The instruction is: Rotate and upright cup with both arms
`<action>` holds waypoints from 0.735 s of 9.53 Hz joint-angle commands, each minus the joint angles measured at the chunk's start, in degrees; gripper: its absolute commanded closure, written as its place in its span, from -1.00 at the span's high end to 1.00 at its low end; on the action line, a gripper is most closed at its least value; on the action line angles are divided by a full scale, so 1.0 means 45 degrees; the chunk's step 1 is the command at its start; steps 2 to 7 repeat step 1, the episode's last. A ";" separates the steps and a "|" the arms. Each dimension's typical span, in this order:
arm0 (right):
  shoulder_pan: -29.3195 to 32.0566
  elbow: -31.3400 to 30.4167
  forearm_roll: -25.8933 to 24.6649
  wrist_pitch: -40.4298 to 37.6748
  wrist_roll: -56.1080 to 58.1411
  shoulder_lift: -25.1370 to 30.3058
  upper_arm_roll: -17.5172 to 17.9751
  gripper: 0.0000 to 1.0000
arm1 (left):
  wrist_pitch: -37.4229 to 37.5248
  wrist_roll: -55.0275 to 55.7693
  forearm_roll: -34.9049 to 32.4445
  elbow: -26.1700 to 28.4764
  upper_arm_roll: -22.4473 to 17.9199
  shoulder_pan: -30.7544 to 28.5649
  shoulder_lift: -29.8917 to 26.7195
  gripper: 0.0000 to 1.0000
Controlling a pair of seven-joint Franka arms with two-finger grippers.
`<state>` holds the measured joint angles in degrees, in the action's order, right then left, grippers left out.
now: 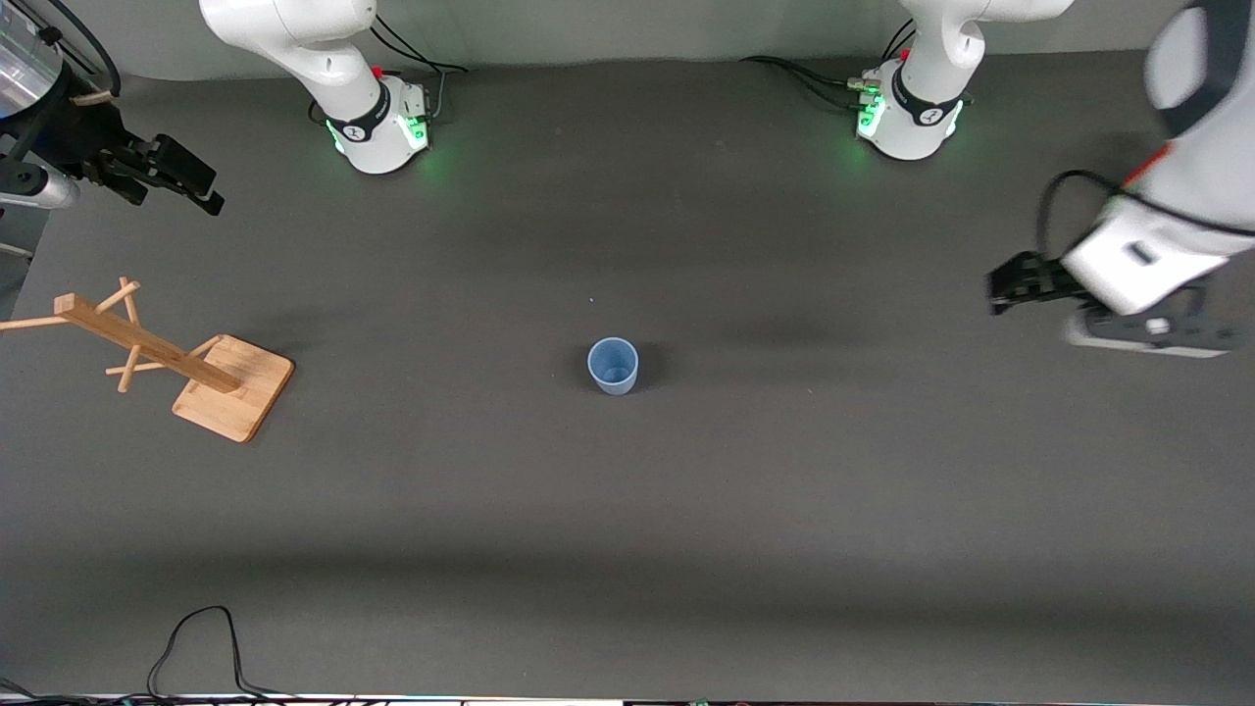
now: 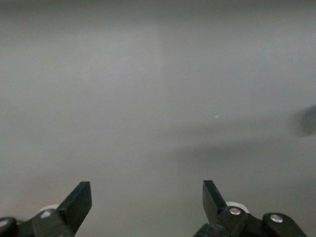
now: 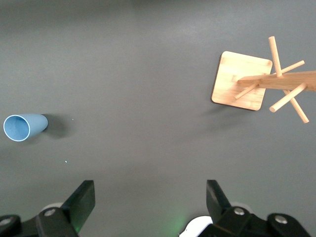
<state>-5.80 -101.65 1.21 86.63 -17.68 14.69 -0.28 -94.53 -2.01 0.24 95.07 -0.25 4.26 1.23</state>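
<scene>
On the dark grey table (image 1: 627,510), the cup (image 1: 613,366) stands upright at the centre, the wooden rack (image 1: 167,361) at nine o'clock, while the left gripper (image 1: 1010,284) at three and the right gripper (image 1: 181,176) at ten hang wide open, both empty.

The left arm (image 1: 1167,245) is blurred and cut off at the front view's edge. In the left wrist view only bare, hazy tabletop (image 2: 158,98) lies ahead of the jaws, with an unidentifiable dark smudge (image 2: 308,120) at the edge. The wooden rack (image 3: 266,84) runs out of the right wrist view.
</scene>
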 commanded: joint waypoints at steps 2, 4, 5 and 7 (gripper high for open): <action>0.0137 0.0402 -0.0016 -0.0247 -0.0074 -0.0354 0.0082 1.00 | 0.0477 -0.0492 0.0143 0.0397 0.0773 -0.1739 -0.0663 1.00; 0.0137 0.0402 -0.0016 -0.0247 -0.0074 -0.0354 0.0082 1.00 | 0.0477 -0.0492 0.0143 0.0397 0.0773 -0.1739 -0.0663 1.00; 0.0137 0.0402 -0.0016 -0.0247 -0.0074 -0.0354 0.0082 1.00 | 0.0477 -0.0492 0.0143 0.0397 0.0773 -0.1739 -0.0663 1.00; 0.0137 0.0402 -0.0016 -0.0247 -0.0074 -0.0354 0.0082 1.00 | 0.0477 -0.0492 0.0143 0.0397 0.0773 -0.1739 -0.0663 1.00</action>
